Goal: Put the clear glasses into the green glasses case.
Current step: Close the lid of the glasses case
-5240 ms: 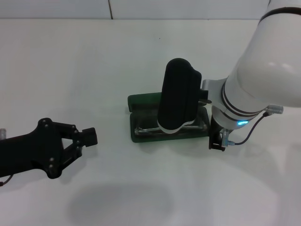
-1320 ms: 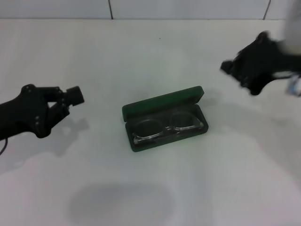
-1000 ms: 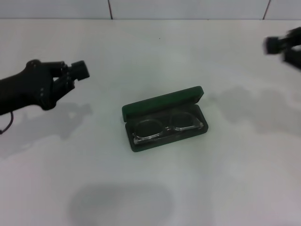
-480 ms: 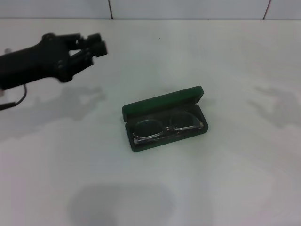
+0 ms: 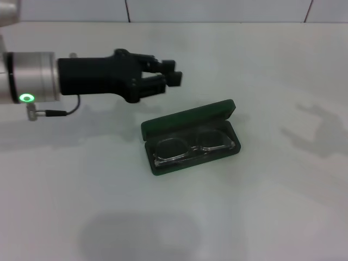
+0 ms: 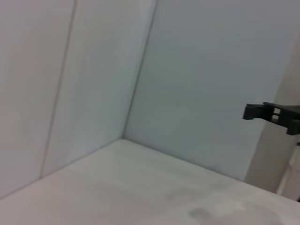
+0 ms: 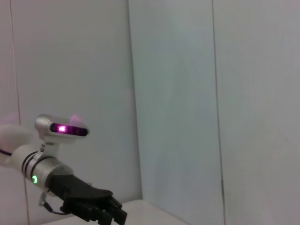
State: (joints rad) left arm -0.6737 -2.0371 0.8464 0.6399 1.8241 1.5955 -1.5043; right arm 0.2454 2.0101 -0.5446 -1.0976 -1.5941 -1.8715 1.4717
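The green glasses case (image 5: 187, 118) lies open at the middle of the white table, its lid tilted back on the far side. The clear glasses (image 5: 191, 147) lie inside it, lenses side by side, within the rim. My left gripper (image 5: 174, 73) hangs above the table just behind and left of the case, partly open and holding nothing; the right wrist view shows the left gripper (image 7: 118, 214) from afar. My right gripper (image 6: 272, 118) is outside the head view and shows only far off in the left wrist view, raised and open.
The white table (image 5: 261, 217) meets a pale tiled wall (image 5: 217, 10) at the back. The left arm's silver wrist section with a green light (image 5: 26, 98) reaches in from the left, and a cable (image 5: 54, 113) hangs beneath it.
My left arm has swung up and to the right, from the table's left side to just behind the case. My right arm has lifted out of the head view. Case and glasses have turned, their right end now farther back.
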